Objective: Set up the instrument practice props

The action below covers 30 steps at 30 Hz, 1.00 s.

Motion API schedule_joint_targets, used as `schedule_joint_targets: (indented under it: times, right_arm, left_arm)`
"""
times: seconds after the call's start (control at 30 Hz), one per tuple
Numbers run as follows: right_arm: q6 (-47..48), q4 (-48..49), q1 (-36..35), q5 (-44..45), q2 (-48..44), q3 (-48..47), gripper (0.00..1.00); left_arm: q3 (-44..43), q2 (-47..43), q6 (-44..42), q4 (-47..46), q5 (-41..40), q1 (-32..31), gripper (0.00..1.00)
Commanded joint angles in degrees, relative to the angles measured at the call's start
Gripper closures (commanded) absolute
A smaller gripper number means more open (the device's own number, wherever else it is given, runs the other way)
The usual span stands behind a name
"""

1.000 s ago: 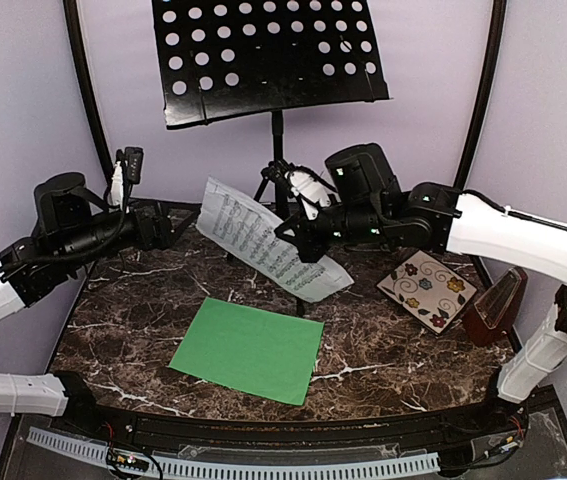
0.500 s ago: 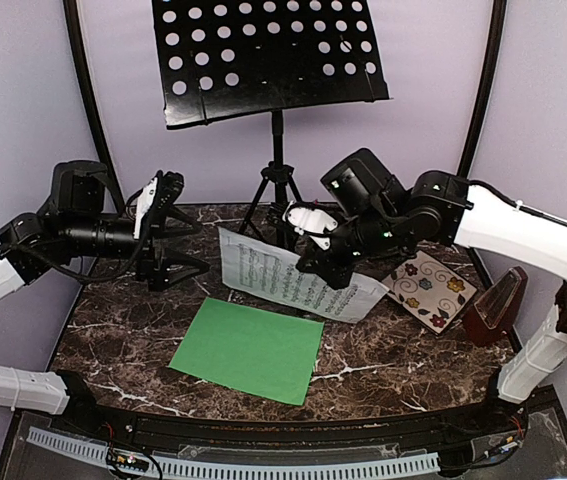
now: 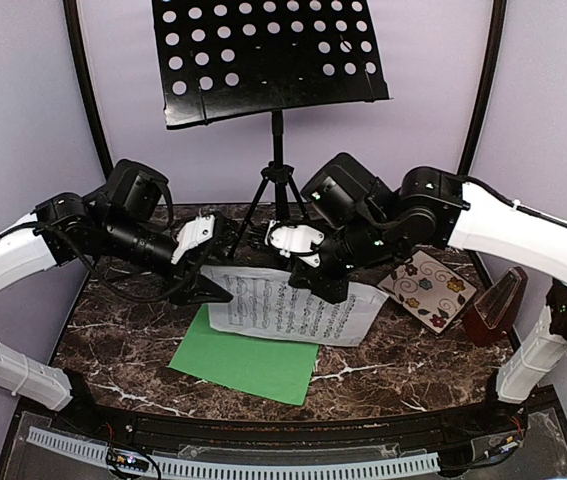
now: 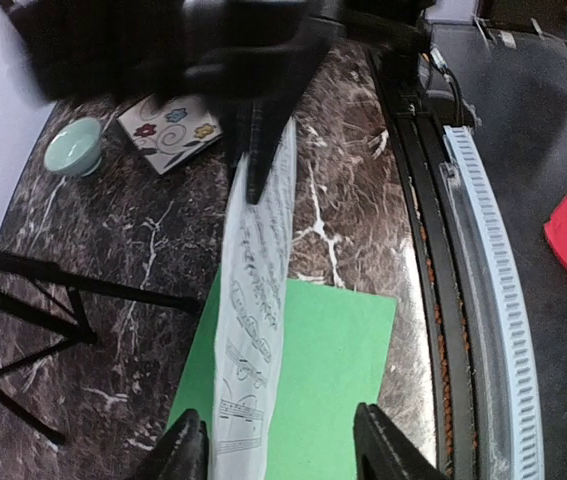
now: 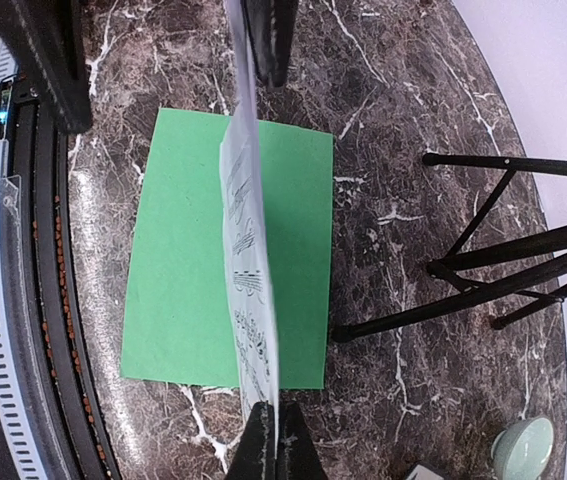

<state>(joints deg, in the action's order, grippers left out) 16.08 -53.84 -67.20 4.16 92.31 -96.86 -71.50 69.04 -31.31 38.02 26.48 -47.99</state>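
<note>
Paper first: we see the white printed music sheet (image 3: 293,312) pinched tight in the right gripper (image 3: 315,283), held just above the flat green paper sheet (image 3: 248,362) on the dark marble table (image 3: 403,350). The left gripper (image 4: 285,447) straddles its other end, jaws apart.

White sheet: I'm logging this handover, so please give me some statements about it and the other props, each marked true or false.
1. The right gripper pinches the white sheet. True.
2. The left gripper is clamped shut on the white sheet. False: its fingers stand apart, one on either side of the sheet's edge.
3. The green sheet lies flat on the table. True.
4. The white sheet rests on the stand. False: it is held low over the table, and the stand holds no sheet.
5. The metronome stands on the plate. False: it stands beside the plate.
</note>
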Motion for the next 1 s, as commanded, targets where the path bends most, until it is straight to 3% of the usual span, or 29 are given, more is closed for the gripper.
schedule_joint_targets:
  times: [0.0, 0.07, 0.13, 0.2, 0.33, 0.43, 0.5, 0.6, 0.67, 0.73, 0.8, 0.87, 0.97]
  right_arm:
    - [0.61, -0.42, -0.87, 0.62, 0.84, -1.00, 1.00]
    - [0.63, 0.35, -0.92, 0.20, 0.79, -0.33, 1.00]
    - [0.34, 1.44, -1.06, -0.56, 0.79, 0.51, 1.00]
    - [0.19, 2.10, -1.23, -1.30, 0.89, 1.09, 1.00]
    - [0.12, 2.37, -1.49, -2.39, 1.21, 1.14, 1.00]
    - [0.10, 2.94, -1.53, -2.95, 0.83, 1.26, 1.00]
    - [-0.05, 4.30, -1.48, -3.26, -0.34, 2.08, 1.00]
    - [-0.31, 8.85, -1.51, -3.50, -4.40, 6.72, 1.00]
    - [-0.94, 14.11, -1.45, -2.95, -8.03, 11.74, 0.83]
    - [-2.85, 21.90, -1.40, -1.12, -12.64, 17.37, 0.43]
    - [-4.38, 28.03, -1.00, 0.68, -16.55, 22.82, 0.15]
    - [-5.45, 32.86, 0.02, 0.90, -20.16, 27.56, 0.05]
    - [-7.69, 37.80, 2.05, -0.38, -25.06, 34.86, 0.02]
  left_arm:
    - [-2.02, 1.21, -2.40, 2.59, -3.26, -2.93, 0.58]
    - [-1.40, 1.36, -1.98, 1.12, -4.02, -3.64, 0.72]
    - [-0.01, 1.13, -1.16, -1.49, -4.72, -4.06, 0.78]
    - [0.98, 1.03, -0.47, -3.34, -4.65, -4.52, 0.79]
    - [2.21, 1.51, 0.51, -6.22, -4.79, -5.07, 0.70]
    - [2.39, 2.33, 0.30, -5.87, -5.78, -5.48, 0.74]
    - [2.45, 2.57, 0.33, -5.43, -6.27, -5.56, 0.80]
    - [4.03, 0.55, 1.27, -7.86, -6.31, -5.55, 1.00]
    - [5.98, -2.11, 2.99, -11.12, -5.43, -5.54, 1.00]
    - [8.37, -4.82, 4.23, -14.42, -4.44, -5.47, 1.00]
    - [9.20, -6.52, 5.43, -16.39, -3.23, -5.13, 1.00]
    - [9.05, -6.89, 6.60, -16.26, -1.65, -4.23, 1.00]
    - [8.69, -6.89, 8.16, -15.81, 2.39, -2.24, 1.00]
